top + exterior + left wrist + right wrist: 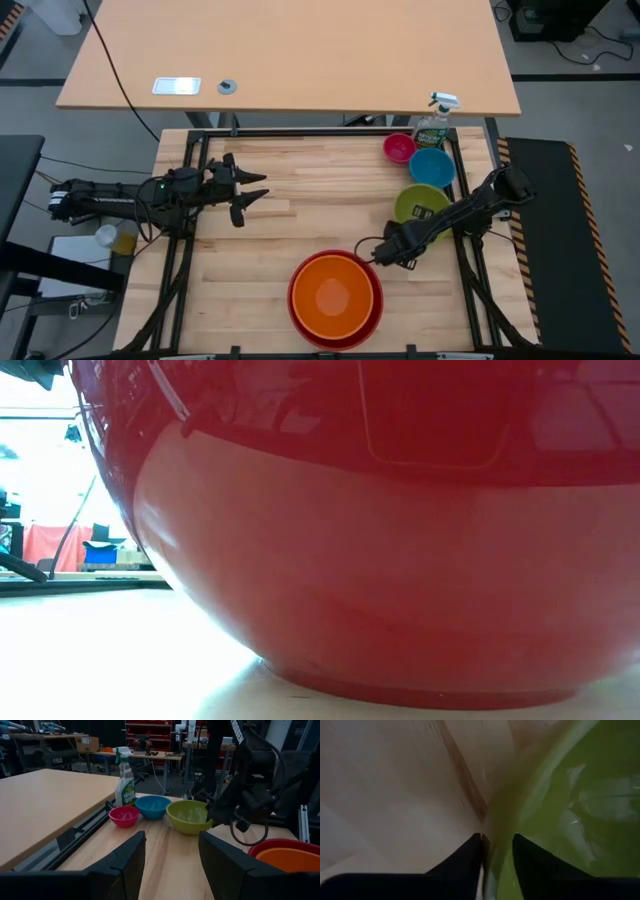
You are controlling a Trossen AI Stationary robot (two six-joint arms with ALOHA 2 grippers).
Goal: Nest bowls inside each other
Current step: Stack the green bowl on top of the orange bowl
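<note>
An orange bowl (333, 293) sits nested in the red bowl (300, 318) near the table's front edge; the red bowl's wall (380, 580) fills the low view. The lime green bowl (415, 200), blue bowl (432, 167) and pink bowl (399, 148) stand in a row on the table at the right. My right gripper (496, 845) points steeply down over the lime green bowl's near rim (206, 824), nearly closed, one finger on each side of it. My left gripper (170, 850) hovers open at the table's left, level, touching nothing. My right gripper straddles the lime green bowl's near rim (490, 827), coming from above at a slant. One finger (470, 852) stands outside over the table, the other (530, 855) inside the bowl. Whether either finger touches the rim I cannot tell. The bowl rests on the table.
A green spray bottle (435, 122) stands at the far right, just behind the pink bowl. A larger tan table (290, 55) lies beyond the far edge. Bare wood (300, 215) spreads across the table's middle.
</note>
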